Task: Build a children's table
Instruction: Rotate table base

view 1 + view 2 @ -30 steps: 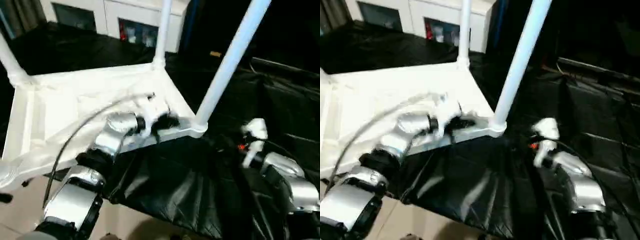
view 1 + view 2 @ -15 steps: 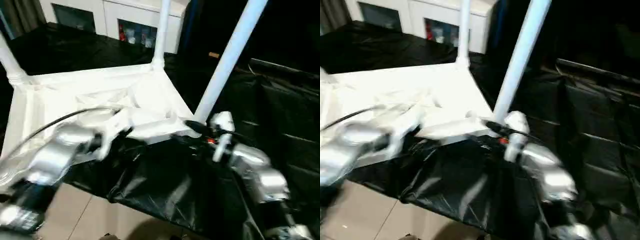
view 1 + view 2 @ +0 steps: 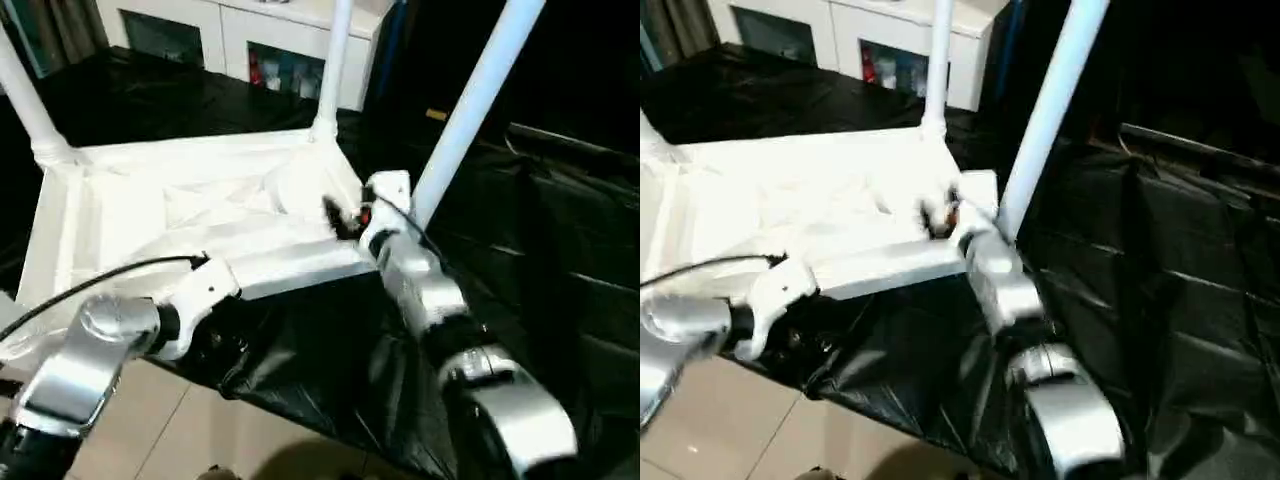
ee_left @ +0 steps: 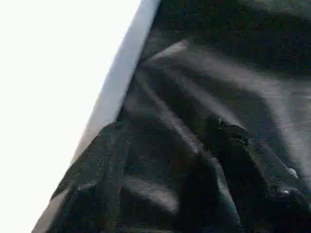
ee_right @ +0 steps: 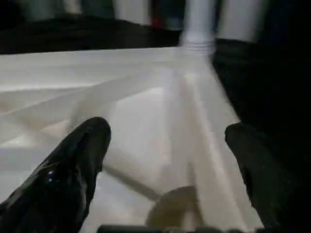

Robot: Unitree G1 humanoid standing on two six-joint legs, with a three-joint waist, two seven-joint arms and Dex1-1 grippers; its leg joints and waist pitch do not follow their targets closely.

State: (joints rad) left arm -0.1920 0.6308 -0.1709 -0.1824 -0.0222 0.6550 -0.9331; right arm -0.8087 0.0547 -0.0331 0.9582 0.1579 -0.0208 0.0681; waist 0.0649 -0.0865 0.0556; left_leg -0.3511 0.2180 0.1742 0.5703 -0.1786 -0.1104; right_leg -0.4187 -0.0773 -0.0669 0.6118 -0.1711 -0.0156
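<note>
- Left eye view: tabletop (image 3: 150, 215) lies upside down on the black-sheeted bench (image 3: 560, 250), three legs (image 3: 470, 110) standing up in corner sockets.
- My right pincer (image 5: 167, 160) is spread wide over the ribbed underside near the right front corner, pinching nothing.
- My left pincer (image 4: 165, 179) is spread too, empty, just beside the front rim over the black sheet (image 4: 233, 73).
- Handling, my guess: hollow plastic, light and stiff, smooth so a bit slippery; legs would lever the sockets if pushed sideways.
- Best hold: front rim or a rib, or a leg low near its socket.
- Shapes: rectangular slab with diagonal ribs, round tubes; sheet glossy, wrinkled.
</note>
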